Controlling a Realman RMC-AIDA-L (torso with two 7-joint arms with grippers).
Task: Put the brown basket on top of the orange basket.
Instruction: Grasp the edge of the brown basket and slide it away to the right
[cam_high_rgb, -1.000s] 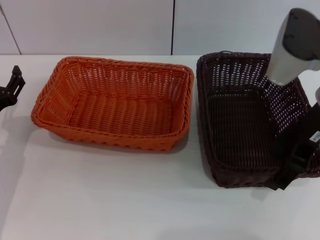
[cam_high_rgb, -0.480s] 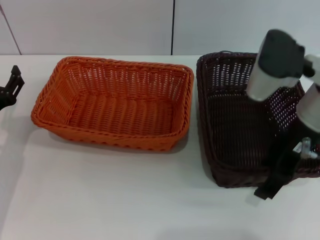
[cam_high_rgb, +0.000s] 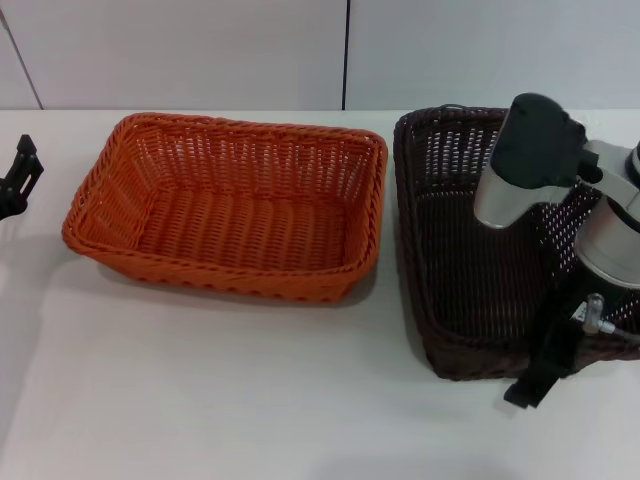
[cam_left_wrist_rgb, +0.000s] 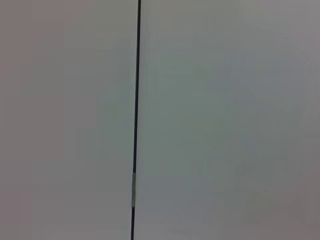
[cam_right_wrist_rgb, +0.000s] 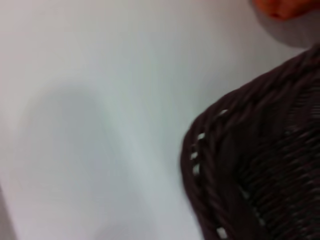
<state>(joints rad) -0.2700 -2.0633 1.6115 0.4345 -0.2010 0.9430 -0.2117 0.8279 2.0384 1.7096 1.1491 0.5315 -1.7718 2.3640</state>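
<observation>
**Right end effector at near edge of brown basket, baskets side by side**

Head view: orange basket (cam_high_rgb: 228, 205) sits on the white tabletop (cam_high_rgb: 250, 400), left of centre, upright, nothing inside. Brown basket (cam_high_rgb: 470, 250) sits just beside it on the right, also upright on the tabletop; a narrow gap separates the two rims, not touching. Not stacked.

Right arm reaches over the brown basket from the right. Right end effector (cam_high_rgb: 545, 365) hangs down at the basket's near rim, toward its near-right corner; one dark finger runs down the outside of the near wall to the tabletop. Can't tell whether the fingers are spread or pressed on the rim, the arm and dark weave hide it.

Right wrist view: a rounded corner of the brown basket (cam_right_wrist_rgb: 250, 165) with braided rim, white tabletop next to it, a sliver of orange basket (cam_right_wrist_rgb: 285, 7) at the far edge.

Left end effector (cam_high_rgb: 18, 178) is parked at the far left edge of the tabletop, well apart from both baskets; finger state can't tell. Left wrist view shows only a pale wall with a dark vertical seam (cam_left_wrist_rgb: 135, 120).
</observation>
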